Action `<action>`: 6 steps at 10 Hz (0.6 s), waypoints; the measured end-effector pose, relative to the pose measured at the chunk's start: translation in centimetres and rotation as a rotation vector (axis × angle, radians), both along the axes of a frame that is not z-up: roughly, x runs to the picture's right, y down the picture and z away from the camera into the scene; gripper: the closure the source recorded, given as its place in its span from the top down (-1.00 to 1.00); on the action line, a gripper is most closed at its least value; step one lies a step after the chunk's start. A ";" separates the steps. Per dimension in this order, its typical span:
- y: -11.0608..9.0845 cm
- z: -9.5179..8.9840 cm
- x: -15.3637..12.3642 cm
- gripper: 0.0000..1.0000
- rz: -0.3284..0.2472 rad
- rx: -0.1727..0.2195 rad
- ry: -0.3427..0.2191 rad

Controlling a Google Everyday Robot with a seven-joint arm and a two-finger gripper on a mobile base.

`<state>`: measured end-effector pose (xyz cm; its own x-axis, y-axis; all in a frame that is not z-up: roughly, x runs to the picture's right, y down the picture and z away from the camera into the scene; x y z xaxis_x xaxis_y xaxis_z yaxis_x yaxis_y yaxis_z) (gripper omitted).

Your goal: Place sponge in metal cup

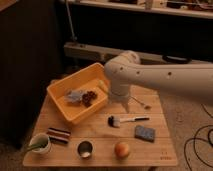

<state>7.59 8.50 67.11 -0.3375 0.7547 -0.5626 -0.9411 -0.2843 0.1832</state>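
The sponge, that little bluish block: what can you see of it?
The sponge is a small blue-grey rectangular block, soft-looking, lying flat on the wooden table toward its front right. It sits just beyond the orange fruit and in front of the brush, touching neither. The gripper, at the arm's end beside the yellow bin, is apart from it.

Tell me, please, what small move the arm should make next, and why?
Probably swing the gripper toward the table's front right, over the sponge. The gripper hangs beside the yellow bin's right corner, behind the brush, while the sponge lies untouched on the table, right of the metal cup and the orange.
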 end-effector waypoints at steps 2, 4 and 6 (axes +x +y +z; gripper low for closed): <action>1.0 0.1 3.7 0.30 0.161 0.006 0.090; 2.3 1.4 6.9 0.30 0.309 0.018 0.181; 3.3 2.8 8.6 0.30 0.350 0.015 0.219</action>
<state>16.20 11.79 69.96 -0.6861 0.5803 -0.4387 -0.7260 -0.5845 0.3623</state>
